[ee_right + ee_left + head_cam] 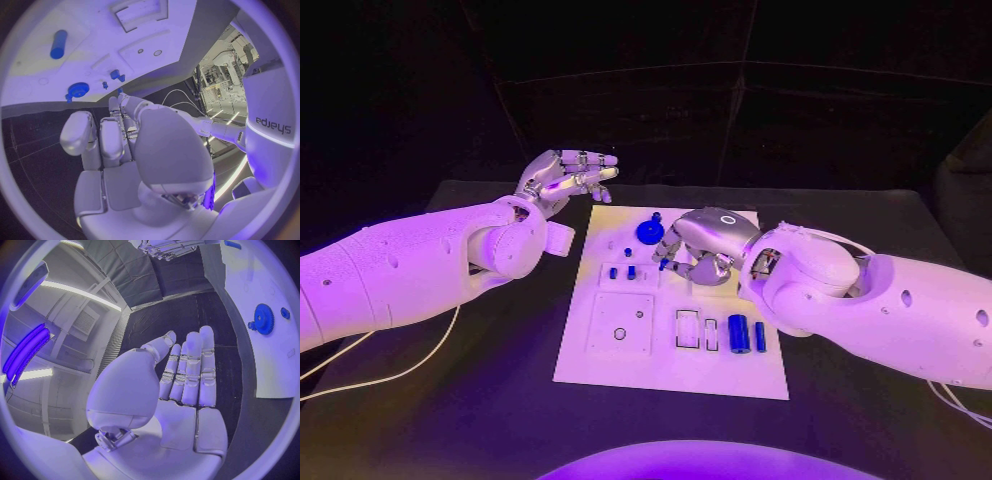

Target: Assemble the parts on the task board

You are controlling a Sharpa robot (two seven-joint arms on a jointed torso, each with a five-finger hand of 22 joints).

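On the near half of the white board (672,370), two blue cylinders (737,332) lie side by side just right of a rectangular slot (688,328), with a square recessed plate (620,323) to the slot's left. Farther along the board, the right hand (705,243) hangs over its right middle part, fingers curled downward toward some small blue pegs (630,270) that stand near the board's centre; from the head view it is unclear whether the fingertips pinch anything, and the wrist view shows them bent over the board with a small blue piece between them. Just beyond and left of that hand, a blue gear (649,231) rests on the board's far part. Past the board's far left corner, the left hand (565,176) hovers off the board above the black table (473,400), its fingers straight and apart, gripping nothing.
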